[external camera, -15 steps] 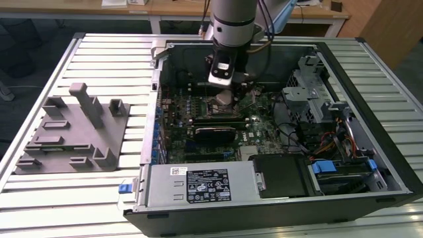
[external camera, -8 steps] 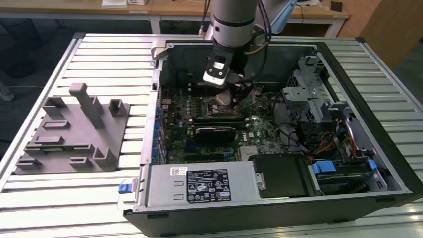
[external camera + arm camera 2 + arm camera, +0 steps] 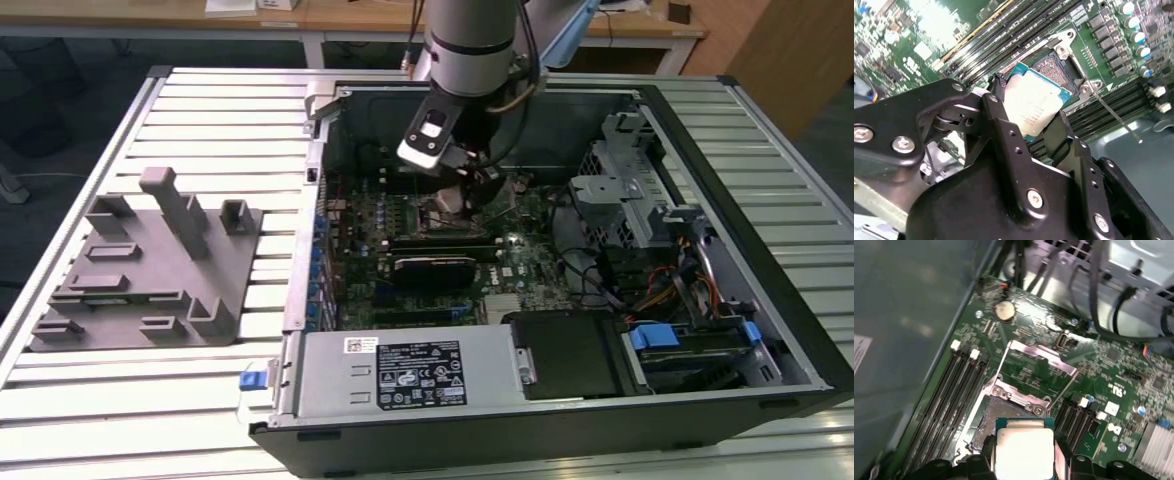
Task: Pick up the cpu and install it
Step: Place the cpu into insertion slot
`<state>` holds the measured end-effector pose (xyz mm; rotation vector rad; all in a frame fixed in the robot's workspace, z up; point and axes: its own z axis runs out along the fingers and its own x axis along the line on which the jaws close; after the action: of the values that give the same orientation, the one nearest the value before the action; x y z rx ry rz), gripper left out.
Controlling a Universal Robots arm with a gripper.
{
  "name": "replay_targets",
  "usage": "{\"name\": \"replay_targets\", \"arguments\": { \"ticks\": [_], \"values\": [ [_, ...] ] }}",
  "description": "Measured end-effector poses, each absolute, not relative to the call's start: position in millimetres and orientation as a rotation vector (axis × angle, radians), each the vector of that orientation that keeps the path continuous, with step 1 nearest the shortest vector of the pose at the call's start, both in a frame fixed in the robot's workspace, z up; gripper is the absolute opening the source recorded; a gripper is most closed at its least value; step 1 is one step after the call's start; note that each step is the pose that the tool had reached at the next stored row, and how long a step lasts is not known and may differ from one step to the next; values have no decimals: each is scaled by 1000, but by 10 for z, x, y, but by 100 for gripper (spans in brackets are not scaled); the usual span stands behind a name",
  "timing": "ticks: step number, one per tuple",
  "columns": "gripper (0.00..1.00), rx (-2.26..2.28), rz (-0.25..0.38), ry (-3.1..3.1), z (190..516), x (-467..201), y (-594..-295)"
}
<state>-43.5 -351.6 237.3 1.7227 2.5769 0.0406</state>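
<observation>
so, hand (image 3: 1029,117) is clamped on the cpu (image 3: 1036,107) just over the open socket (image 3: 1059,70), around 11 o'clock in the case (image 3: 561,445); any skew could bend pins.

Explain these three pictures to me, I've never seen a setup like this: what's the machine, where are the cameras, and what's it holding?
This is one robot arm reaching into an open computer case, which lies on a slatted metal table. The exterior view comes from a camera off the arm that sees the whole scene. Both wrist views come from cameras riding on the arm, looking past its black jaws. On the table, to the exterior view's left of the case, sits a grey plastic tray with upright posts. The jaws are shut on the cpu, a small square chip with a pale metal top. It hangs close over the open socket on the green motherboard and does not appear seated yet.
</observation>
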Motion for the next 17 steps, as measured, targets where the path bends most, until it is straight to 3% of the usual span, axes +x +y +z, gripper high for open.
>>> {"name": "replay_targets", "arguments": {
  "ticks": [17],
  "values": [
    [55, 2097, 30, 2279, 2322, -435, -3516]
  ]
}}
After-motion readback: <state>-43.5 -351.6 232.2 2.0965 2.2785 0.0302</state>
